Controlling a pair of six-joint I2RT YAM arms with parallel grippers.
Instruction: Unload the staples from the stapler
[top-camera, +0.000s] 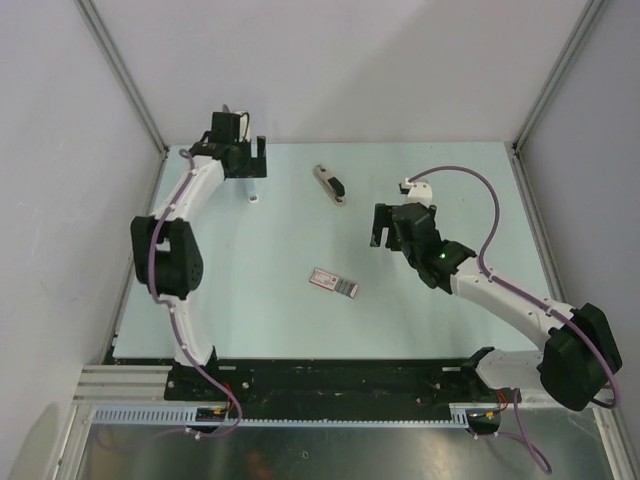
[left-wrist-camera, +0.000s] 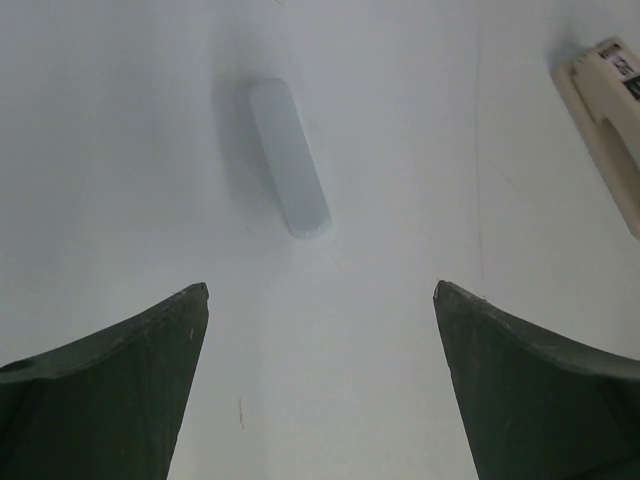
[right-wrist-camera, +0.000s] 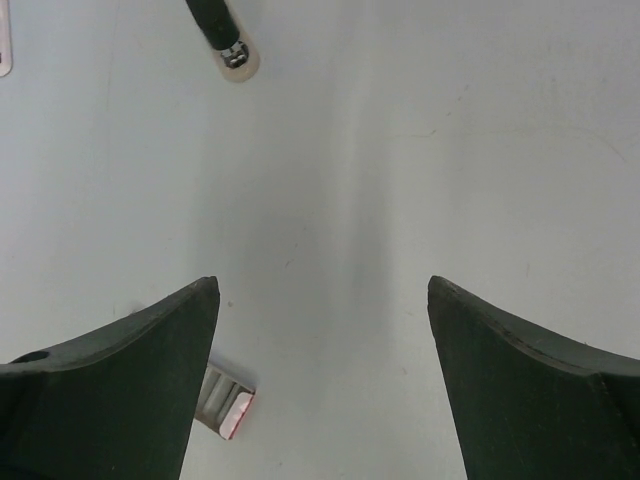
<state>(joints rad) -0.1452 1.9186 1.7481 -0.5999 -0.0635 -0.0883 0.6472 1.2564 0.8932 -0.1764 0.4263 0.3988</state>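
Note:
The stapler (top-camera: 329, 184), slim and grey-beige with a black part on top, lies closed at the back middle of the table. Its end shows at the upper right of the left wrist view (left-wrist-camera: 608, 100) and at the top left of the right wrist view (right-wrist-camera: 222, 35). My left gripper (top-camera: 240, 168) hovers at the back left, open (left-wrist-camera: 322, 288), with nothing between its fingers. My right gripper (top-camera: 380, 228) hangs to the right of the stapler and a little nearer, also open and empty (right-wrist-camera: 322, 282). The staples show in the top view and the right wrist view.
A short pale blue-white bar (top-camera: 253, 190) lies just ahead of the left gripper (left-wrist-camera: 289, 158). A flat pink-and-white box (top-camera: 334, 282) of staples rests mid-table, its corner peeking past the right gripper's left finger (right-wrist-camera: 228, 402). White walls close in the table on three sides.

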